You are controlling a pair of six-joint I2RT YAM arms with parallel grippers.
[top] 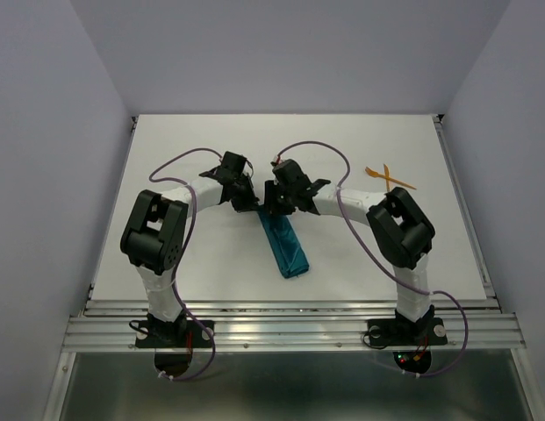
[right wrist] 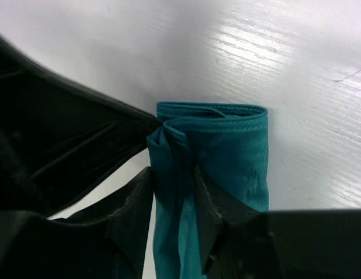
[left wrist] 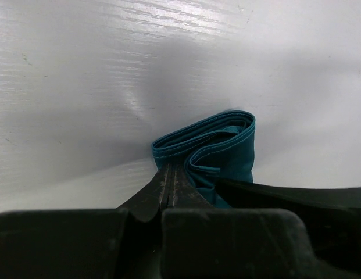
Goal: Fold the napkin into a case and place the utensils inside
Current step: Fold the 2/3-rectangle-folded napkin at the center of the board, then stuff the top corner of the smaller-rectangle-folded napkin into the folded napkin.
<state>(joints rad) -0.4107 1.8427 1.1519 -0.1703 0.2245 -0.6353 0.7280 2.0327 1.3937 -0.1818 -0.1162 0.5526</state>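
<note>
The teal napkin [top: 288, 250] lies folded into a narrow strip running from the table's middle toward the near edge. My left gripper [top: 250, 206] is at its far end, jaws shut with the tips pinching the layered cloth edge [left wrist: 227, 145]. My right gripper [top: 277, 210] is right beside it at the same end, partly open around a bunched fold of the napkin [right wrist: 238, 151]. In the wrist views the left gripper [left wrist: 169, 168] and right gripper [right wrist: 173, 174] nearly touch each other. The two orange utensils [top: 388, 178] lie crossed on the table at the far right, untouched.
The white table [top: 193, 254] is bounded by grey walls on three sides. A metal rail [top: 290, 329] runs along the near edge. Purple cables loop over both arms above the table's middle.
</note>
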